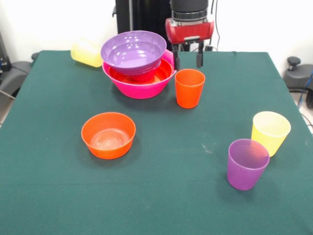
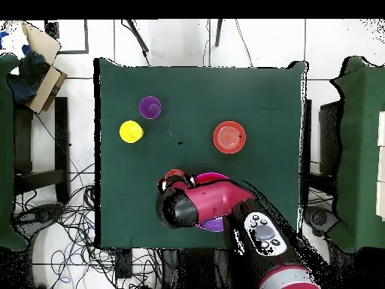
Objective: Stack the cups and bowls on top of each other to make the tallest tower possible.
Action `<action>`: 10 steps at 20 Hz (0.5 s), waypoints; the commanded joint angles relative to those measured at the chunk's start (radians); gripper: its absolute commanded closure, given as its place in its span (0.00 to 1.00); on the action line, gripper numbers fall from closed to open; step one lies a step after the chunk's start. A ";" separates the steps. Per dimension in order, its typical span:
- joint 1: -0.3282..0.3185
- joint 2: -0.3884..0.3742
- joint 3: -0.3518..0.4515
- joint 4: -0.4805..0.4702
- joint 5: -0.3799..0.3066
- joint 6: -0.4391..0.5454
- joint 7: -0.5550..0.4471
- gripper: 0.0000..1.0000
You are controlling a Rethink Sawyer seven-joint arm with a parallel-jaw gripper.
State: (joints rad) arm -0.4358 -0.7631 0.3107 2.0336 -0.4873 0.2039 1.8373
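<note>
Beside glossy nested bowls (image 1: 138, 63), tapered orange cup (image 1: 189, 87).

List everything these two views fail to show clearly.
- Tower: in the overhead view the arm covers nearly all of it; in the front view the purple bowl hides part of the red bowl under it.
- Yellow cup lying behind the tower: absent overhead.
- Gripper: overhead, hidden under the arm.

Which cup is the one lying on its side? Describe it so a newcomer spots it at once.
Start at the tower, the purple bowl sitting in the big pink bowl at the green table's far side. Just left of it in the front view lies a yellow cup. It alone is tipped over; the other yellow cup stands upright by the purple cup.
</note>
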 commanded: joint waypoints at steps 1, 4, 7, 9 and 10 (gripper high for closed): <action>0.064 0.094 -0.071 0.008 0.032 -0.078 0.199 0.00; 0.080 0.114 -0.089 -0.003 0.038 -0.098 0.201 0.00; 0.094 0.147 -0.103 -0.026 0.040 -0.117 0.198 0.00; 0.098 0.165 -0.108 -0.034 0.042 -0.129 0.195 0.00; 0.101 0.171 -0.110 -0.037 0.042 -0.132 0.194 0.00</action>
State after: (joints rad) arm -0.3614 -0.6874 0.2289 2.0330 -0.4796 0.1168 1.8661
